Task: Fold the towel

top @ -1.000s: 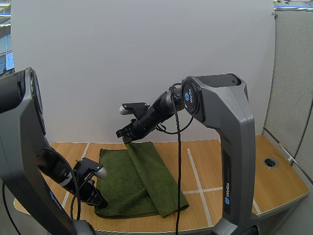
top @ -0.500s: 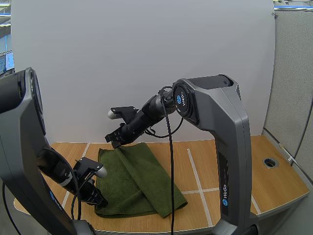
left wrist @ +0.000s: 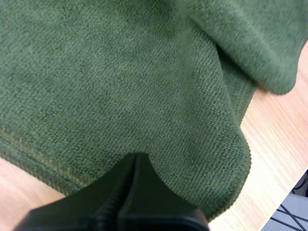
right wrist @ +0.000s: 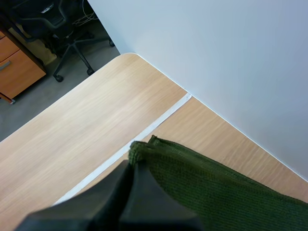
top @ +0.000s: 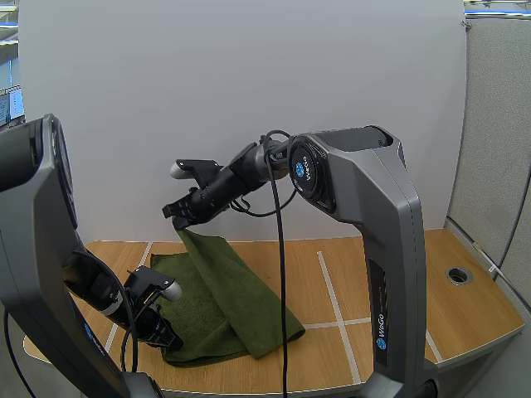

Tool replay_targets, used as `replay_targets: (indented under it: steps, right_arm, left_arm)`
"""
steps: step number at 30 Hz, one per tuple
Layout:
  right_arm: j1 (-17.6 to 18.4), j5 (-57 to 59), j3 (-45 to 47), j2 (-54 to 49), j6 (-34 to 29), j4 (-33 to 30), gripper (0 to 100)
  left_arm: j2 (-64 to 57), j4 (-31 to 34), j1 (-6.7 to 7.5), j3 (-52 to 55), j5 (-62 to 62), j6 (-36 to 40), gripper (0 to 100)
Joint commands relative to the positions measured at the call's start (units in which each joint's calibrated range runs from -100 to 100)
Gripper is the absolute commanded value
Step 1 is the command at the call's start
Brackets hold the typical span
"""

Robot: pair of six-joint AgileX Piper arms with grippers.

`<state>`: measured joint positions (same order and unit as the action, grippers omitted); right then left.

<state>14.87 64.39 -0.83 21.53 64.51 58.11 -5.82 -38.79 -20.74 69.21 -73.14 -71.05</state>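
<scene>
The right pincer [top: 178, 217] is clamped on one corner of the green towel [top: 224, 298] and holds it up over the back-left part of the tabletop [top: 390, 290] — the cloth hangs from it in a slanting sheet down to the front edge. The left pincer [top: 166, 338] sits low at the front-left, fingers together on the towel's near edge — only part of the cloth lies on the table

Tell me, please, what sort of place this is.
Probably a robot manipulation test bench in a lab or office: two arms stand at a wooden table marked with white tape lines, a plain white panel backs it, and the right pincer holds a green towel up by a corner.
</scene>
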Motion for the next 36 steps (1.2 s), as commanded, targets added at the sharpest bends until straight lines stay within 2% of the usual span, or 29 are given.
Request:
replay_targets:
  steps: [1, 9, 24, 36]
  right_arm:
    - [2.2, 3.7, -5.4, -1.2, -3.4, -2.8, 0]
    - [4.7, -1.5, -5.4, 1.1, -3.1, -3.9, 0]
    - [5.4, -7.7, -5.4, 6.4, -0.2, -2.6, 0]
    - [6.0, -7.7, -11.9, 11.7, -0.6, -2.2, 0]
  left_arm:
    - [0.0, 0.0, 0.22, 2.4, 6.2, -0.7, 0]
    - [0.0, 0.0, 0.22, 2.5, 6.1, -0.7, 0]
    - [0.0, 0.0, 0.22, 2.5, 6.1, -0.7, 0]
    - [0.0, 0.0, 0.22, 2.5, 6.1, -0.7, 0]
